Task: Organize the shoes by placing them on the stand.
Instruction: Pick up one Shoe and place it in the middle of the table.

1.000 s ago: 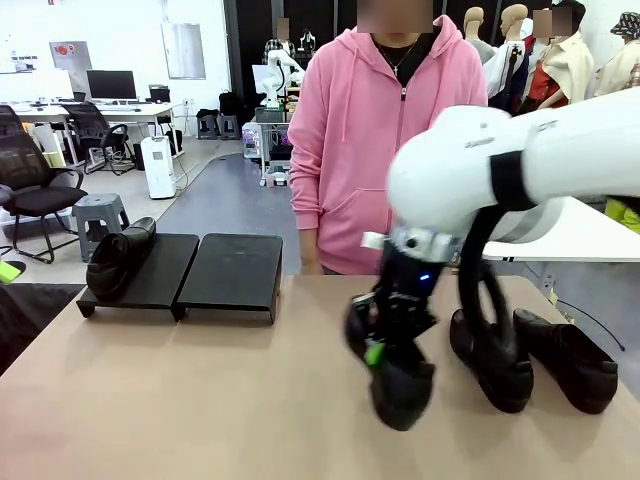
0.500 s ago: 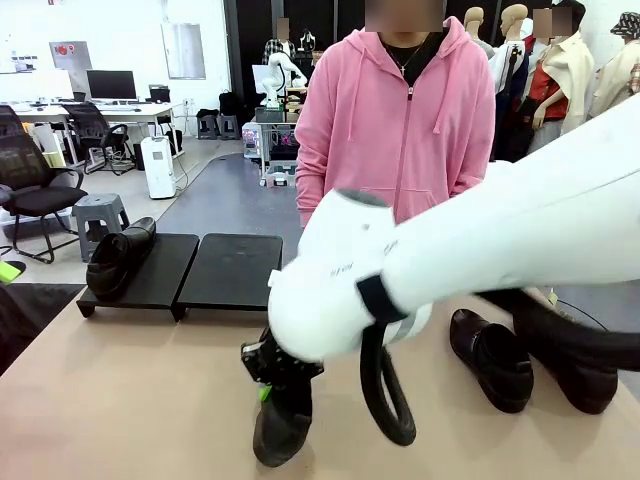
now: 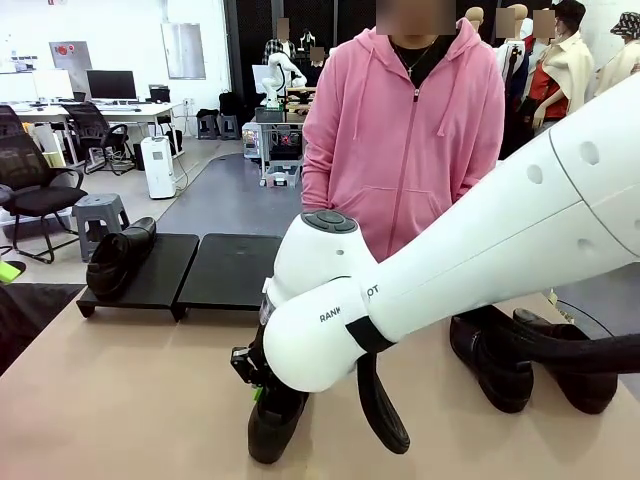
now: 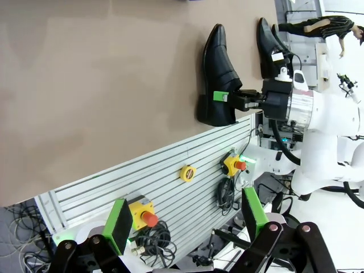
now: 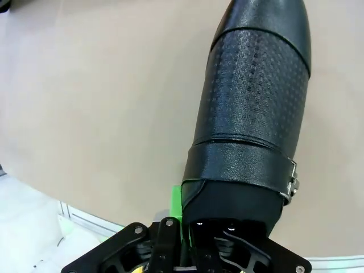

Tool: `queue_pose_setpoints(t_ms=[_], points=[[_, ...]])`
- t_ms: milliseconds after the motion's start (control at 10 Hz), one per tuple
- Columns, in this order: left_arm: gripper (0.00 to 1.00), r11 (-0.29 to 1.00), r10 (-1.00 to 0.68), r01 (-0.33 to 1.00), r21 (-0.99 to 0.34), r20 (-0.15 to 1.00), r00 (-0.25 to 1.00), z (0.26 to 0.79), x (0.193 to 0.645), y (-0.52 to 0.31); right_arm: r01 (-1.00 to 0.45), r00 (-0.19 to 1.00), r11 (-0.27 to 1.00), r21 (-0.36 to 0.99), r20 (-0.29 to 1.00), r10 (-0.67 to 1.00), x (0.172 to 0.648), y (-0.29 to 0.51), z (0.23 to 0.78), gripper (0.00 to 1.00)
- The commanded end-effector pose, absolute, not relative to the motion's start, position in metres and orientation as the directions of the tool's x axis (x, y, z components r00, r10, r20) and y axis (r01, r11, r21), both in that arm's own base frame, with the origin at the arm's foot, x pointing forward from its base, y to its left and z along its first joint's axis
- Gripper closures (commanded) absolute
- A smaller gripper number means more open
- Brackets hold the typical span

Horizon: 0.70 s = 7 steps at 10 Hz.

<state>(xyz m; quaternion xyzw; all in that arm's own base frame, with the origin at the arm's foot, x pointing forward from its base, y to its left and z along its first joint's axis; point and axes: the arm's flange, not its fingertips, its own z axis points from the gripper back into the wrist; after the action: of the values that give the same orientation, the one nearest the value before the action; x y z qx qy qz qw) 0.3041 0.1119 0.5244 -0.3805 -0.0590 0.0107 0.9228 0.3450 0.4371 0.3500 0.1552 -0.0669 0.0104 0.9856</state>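
Swinging in from the right end of the table, the right arm [image 3: 480,250] has hauled its shoe [image 3: 272,428] well over toward the middle-left in this last second. The right gripper [image 3: 256,383] is clamped tight on the heel end, with the shoe level at the tabletop and the toe pointing away from the front edge. The right wrist view backs that up: jaws pinched on the back rim, the textured upper stretching away over bare table. From the left wrist view the same shoe lies close to the near edge with its heel in the grip, but I can't tell whether the sole brushes the wood or just clears it. Nothing else has budged. One shoe [image 3: 120,258] stays on the outer half of the left platform [image 3: 165,275], and the right platform [image 3: 235,270] is bare. Two more shoes [image 3: 490,360] wait side by side at the right end, partly behind the arm, and the person [image 3: 400,150] stands at the far side. The left gripper [image 4: 186,222] hangs spread wide and empty, off the near edge above the rail of buttons [image 4: 170,170]. So this looks like the second shoe on its way, with about a quarter of the job banked. The carry is short of the stand, and my guess is that the shoe next needs lifting over to the free spot beside the first one.
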Motion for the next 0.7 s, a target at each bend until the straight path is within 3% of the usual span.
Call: queue_pose_setpoints(t_ms=[0,100,400,600], points=[[0.00,0.711,0.049,0.042,-0.702,0.110,0.993,0.524,0.302,0.114,-0.035,0.995,0.953,0.302,0.096,0.006,0.351,0.450,0.345,0.58],[0.00,0.711,0.049,0.042,-0.702,0.110,0.993,0.524,0.302,0.114,-0.050,0.995,0.953,0.299,0.095,0.023,0.351,0.449,0.345,0.00],[0.00,0.711,0.049,0.042,-0.702,0.110,0.993,0.524,0.302,0.114,-0.096,0.992,0.946,0.309,0.105,0.067,0.344,0.443,0.367,0.00],[0.00,0.711,0.049,0.042,-0.702,0.110,0.993,0.524,0.302,0.114,-0.188,0.982,0.926,0.329,0.090,0.168,0.326,0.415,0.421,0.00]])
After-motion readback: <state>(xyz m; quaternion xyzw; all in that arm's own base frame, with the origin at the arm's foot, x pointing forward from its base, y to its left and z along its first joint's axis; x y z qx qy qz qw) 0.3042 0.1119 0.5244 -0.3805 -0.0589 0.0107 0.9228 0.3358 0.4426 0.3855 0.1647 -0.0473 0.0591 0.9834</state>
